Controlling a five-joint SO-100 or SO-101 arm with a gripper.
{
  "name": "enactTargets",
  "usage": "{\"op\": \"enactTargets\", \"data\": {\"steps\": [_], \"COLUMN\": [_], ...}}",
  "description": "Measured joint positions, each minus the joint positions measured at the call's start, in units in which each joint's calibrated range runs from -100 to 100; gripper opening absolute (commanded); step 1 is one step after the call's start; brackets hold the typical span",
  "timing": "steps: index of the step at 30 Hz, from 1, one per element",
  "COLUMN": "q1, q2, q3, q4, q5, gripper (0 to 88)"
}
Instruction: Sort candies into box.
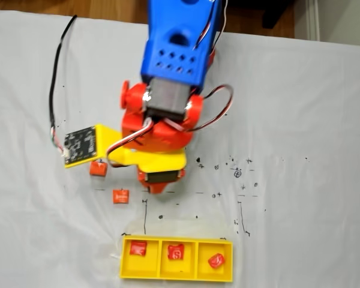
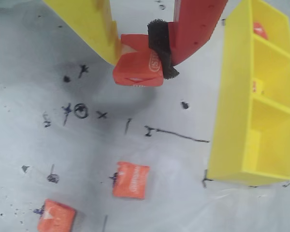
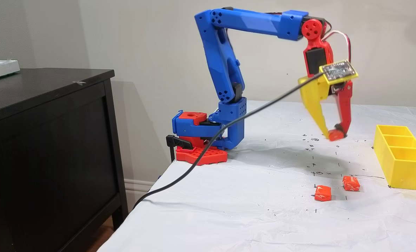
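Candy (image 3: 335, 135) pinched in gripper (image 3: 334, 134) (raised), arm bent over

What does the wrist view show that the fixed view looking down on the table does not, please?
Only the wrist view shows the tool shut on an orange candy, pinched between the yellow finger and the red finger's black pad.

Only the top-down fixed view shows the box with one red candy in each compartment.

Both share two loose orange candies on the white table cover, the box and the ink marks.
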Motion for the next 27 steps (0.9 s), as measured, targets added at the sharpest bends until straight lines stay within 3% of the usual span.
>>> {"op": "enactTargets", "data": {"steps": [12, 27], "q1": [-10.3, -15.8], "q2": [-0.3, 17.6], "q3": [-1.1, -13.0], "q4": [-10.6, -22.2], "q5": [-8.2, -11.0], "gripper": [0.1, 0.1]}}
